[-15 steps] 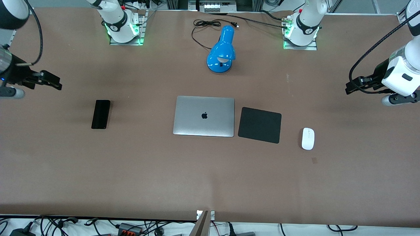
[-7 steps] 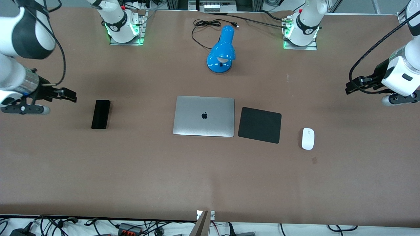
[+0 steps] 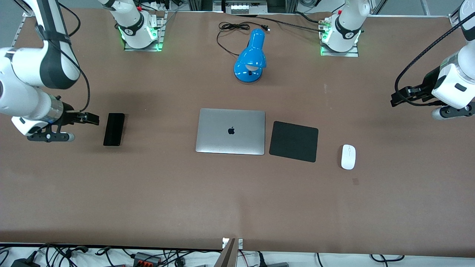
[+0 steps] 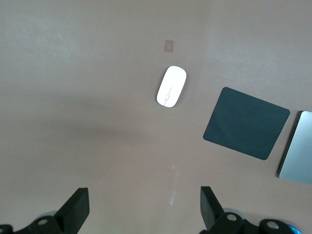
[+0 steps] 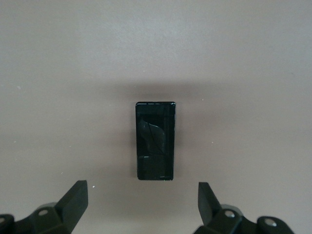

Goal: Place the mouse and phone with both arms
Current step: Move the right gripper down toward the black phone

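The phone point(image 3: 114, 129) lies flat on the counter point(image 3: 148, 193) toward the right arm's end, thin, stiff and probably slippery; take its long edges. The right gripper point(image 3: 90, 118) hovers beside it, fingers point(image 5: 73, 197) spread. The mouse point(image 3: 348, 157), light and smooth, lies beside the mouse pad point(image 3: 294, 141); the left gripper point(image 3: 399, 97) waits, fingers point(image 4: 75, 209) apart.

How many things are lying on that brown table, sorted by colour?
Black: 2, the phone and the mouse pad
White: 1, the mouse
Silver: 1, the laptop
Blue: 1, the lamp
Total: 5

Black phone point(image 3: 114, 129) lies flat (glossy face up); white mouse point(image 3: 348, 157) likewise.
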Action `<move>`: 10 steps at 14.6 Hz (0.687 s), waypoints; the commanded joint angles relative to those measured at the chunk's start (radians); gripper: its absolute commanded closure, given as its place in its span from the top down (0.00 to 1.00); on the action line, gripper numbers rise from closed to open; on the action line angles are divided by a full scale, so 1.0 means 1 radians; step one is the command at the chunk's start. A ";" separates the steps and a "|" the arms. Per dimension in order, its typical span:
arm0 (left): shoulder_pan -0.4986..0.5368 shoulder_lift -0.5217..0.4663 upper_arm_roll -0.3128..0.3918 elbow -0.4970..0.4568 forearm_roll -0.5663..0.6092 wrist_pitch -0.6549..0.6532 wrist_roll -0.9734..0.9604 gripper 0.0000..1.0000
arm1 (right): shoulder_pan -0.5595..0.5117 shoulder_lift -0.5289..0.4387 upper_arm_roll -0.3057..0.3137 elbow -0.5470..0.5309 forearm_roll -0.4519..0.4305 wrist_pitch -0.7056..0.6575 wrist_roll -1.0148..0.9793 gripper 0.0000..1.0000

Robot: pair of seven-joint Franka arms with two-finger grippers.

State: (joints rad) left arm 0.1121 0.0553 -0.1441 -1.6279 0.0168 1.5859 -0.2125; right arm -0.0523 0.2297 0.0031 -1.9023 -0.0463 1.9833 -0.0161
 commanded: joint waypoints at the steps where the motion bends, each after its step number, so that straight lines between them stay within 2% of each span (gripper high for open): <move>1: 0.009 -0.006 -0.002 0.005 -0.018 -0.012 0.004 1.00 | -0.009 0.025 0.003 -0.003 -0.015 0.029 -0.001 1.00; 5: 0.009 -0.006 -0.002 0.005 -0.018 -0.012 0.004 1.00 | -0.034 0.066 0.003 -0.004 -0.015 0.077 -0.001 1.00; 10: 0.009 -0.006 -0.002 0.005 -0.018 -0.012 0.004 1.00 | -0.031 0.069 0.005 -0.015 -0.014 0.080 -0.001 1.00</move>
State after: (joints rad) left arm 0.1130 0.0553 -0.1441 -1.6279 0.0167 1.5853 -0.2125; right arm -0.0773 0.3068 -0.0005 -1.9027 -0.0463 2.0520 -0.0161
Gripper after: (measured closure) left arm 0.000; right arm 0.000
